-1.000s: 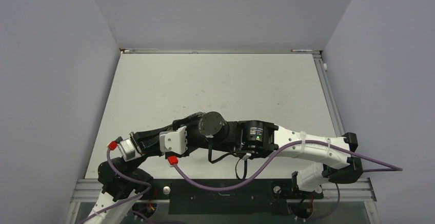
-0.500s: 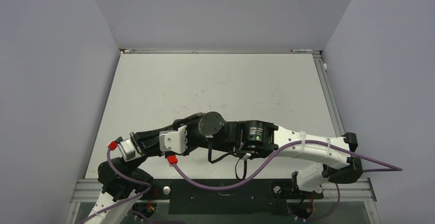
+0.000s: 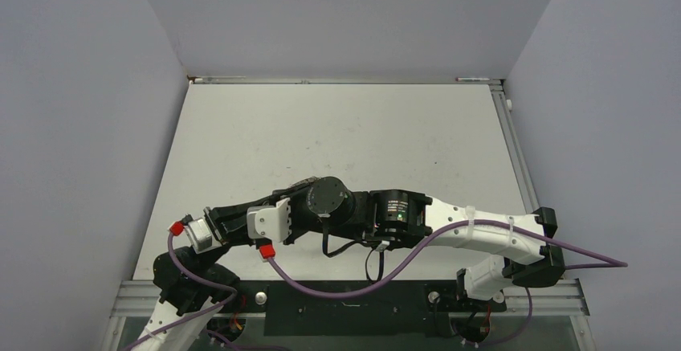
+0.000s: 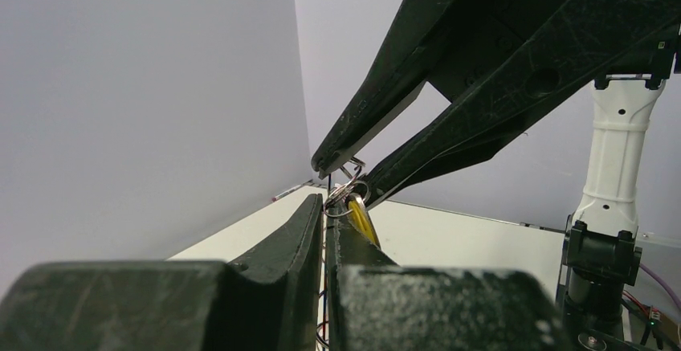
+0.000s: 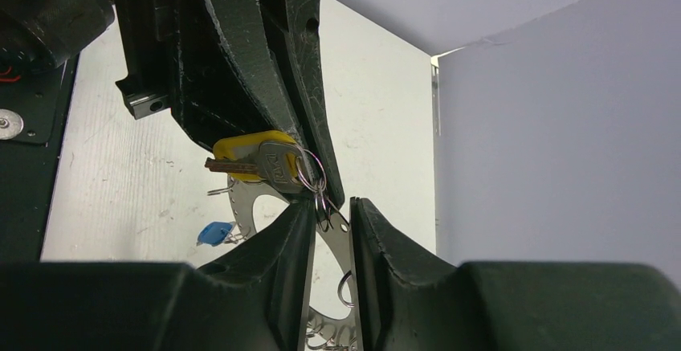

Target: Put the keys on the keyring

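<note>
Roughly lower-centre over the pale surface [image 3: 321, 126], both hands meet tip to tip. Left hand [image 4: 324, 210] pressed together, pinching the yellow-headed key [image 5: 250, 152]. Right hand [image 5: 331, 210] slightly parted, just below that key. Keyring [image 5: 241, 198] curves beneath the key and shows through the right hand's gap. Blue-headed key [image 5: 215, 232] hangs lower left from the keyring.

Your left arm [image 3: 229, 218] and right arm [image 3: 490, 234] fold inward so their black wrists meet side by side just ahead of the bases, the left gripper [image 4: 325, 206] pinched fully shut and the right gripper [image 5: 332, 206] meeting it tip to tip, its jaws a narrow gap apart.
</note>
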Action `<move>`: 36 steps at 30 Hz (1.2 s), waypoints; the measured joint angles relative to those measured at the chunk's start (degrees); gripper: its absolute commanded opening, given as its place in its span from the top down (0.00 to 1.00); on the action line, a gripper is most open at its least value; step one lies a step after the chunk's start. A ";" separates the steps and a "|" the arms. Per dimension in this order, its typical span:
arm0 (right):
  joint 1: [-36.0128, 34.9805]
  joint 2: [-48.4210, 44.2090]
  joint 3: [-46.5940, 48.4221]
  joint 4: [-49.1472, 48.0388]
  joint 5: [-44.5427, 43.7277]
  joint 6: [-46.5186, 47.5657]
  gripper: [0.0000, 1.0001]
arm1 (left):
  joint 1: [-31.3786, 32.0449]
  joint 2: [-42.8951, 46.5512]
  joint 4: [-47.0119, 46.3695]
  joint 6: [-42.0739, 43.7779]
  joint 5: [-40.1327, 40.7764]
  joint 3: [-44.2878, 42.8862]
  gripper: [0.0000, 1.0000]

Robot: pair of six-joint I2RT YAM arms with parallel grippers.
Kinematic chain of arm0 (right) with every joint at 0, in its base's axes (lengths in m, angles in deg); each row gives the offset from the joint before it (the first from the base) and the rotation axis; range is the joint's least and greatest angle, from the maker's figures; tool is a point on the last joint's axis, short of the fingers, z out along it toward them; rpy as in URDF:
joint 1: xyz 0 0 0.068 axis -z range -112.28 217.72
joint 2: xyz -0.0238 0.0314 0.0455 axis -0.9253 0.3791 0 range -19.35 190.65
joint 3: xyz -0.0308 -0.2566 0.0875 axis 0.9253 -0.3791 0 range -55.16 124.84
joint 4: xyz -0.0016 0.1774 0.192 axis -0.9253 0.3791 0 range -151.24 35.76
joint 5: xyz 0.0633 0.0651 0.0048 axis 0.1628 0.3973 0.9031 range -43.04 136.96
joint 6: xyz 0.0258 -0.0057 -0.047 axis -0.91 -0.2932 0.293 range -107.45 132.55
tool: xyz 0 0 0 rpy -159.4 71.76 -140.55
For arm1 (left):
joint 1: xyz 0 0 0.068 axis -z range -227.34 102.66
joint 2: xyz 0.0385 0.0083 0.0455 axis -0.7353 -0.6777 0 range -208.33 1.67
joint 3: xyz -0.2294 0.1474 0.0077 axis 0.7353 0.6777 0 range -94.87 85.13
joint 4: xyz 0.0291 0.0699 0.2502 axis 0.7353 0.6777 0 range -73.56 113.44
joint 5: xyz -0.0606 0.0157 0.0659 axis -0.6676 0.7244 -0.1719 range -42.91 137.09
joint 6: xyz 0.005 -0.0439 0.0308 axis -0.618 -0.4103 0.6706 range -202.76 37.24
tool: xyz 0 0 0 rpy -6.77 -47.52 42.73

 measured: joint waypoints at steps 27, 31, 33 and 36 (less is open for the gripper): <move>-0.02 1.33 -0.74 2.97 -2.45 2.82 0.95 | -0.48 -0.02 5.64 2.75 0.15 -0.07 0.84; -0.02 1.05 -1.64 2.75 -2.82 2.82 0.95 | -0.46 -0.02 6.75 3.41 -0.15 -0.20 0.84; -0.02 0.68 -2.34 2.47 -3.28 2.82 0.95 | -0.46 0.00 7.15 3.93 -0.31 -0.37 0.84; 0.00 0.15 -3.15 2.43 -4.15 2.82 0.95 | -0.46 0.00 7.63 4.61 -0.52 -0.83 0.83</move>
